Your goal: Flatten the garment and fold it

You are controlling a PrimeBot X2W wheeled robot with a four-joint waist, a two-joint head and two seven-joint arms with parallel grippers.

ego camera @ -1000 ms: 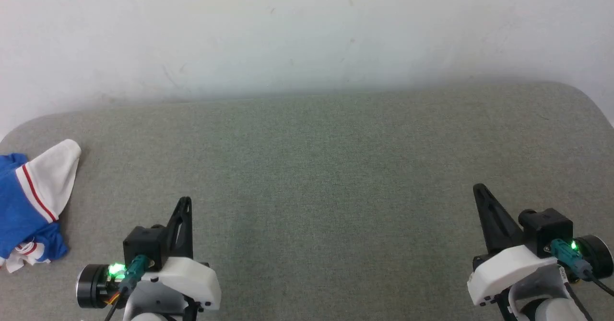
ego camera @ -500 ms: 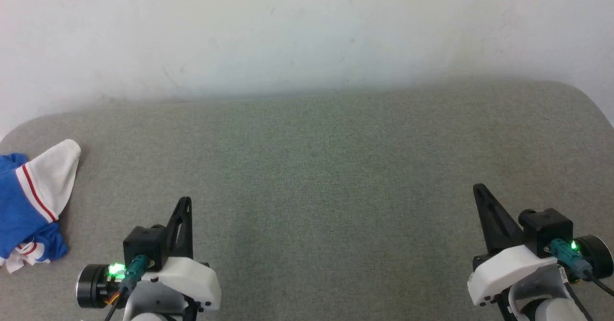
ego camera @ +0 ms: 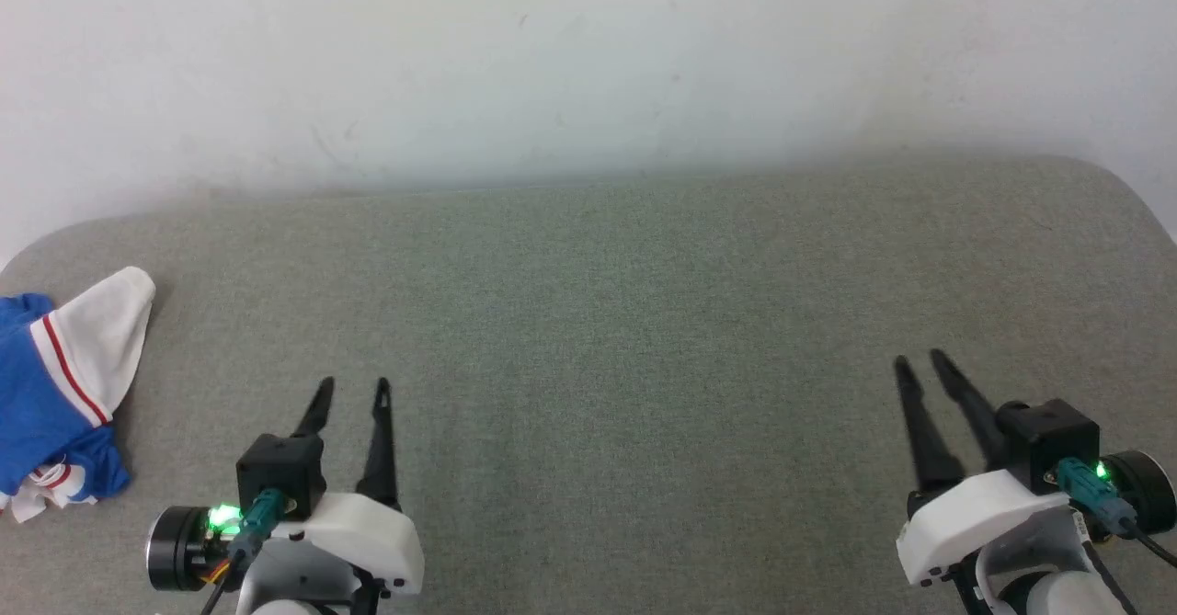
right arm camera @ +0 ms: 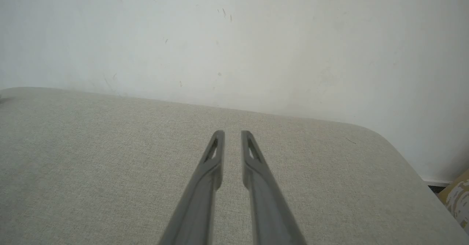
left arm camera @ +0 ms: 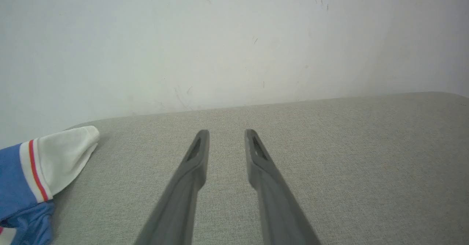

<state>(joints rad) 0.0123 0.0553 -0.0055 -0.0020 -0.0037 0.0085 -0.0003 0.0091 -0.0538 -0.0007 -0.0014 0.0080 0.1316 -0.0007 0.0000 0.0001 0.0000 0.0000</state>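
White shells (ego camera: pixel 354 534), black fingers (ego camera: pixel 378 449), green lights (ego camera: pixel 221 516)

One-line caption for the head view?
Open, empty left gripper and right gripper over grey table; crumpled jersey at left edge.

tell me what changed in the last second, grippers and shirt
Both grippers opened where they were. The left gripper parted its fingers clearly; the right gripper parted its fingers only a little. Neither took hold of anything or let anything go. The arms kept their places, and the garment lies crumpled at the left edge of the grey surface as before, untouched.
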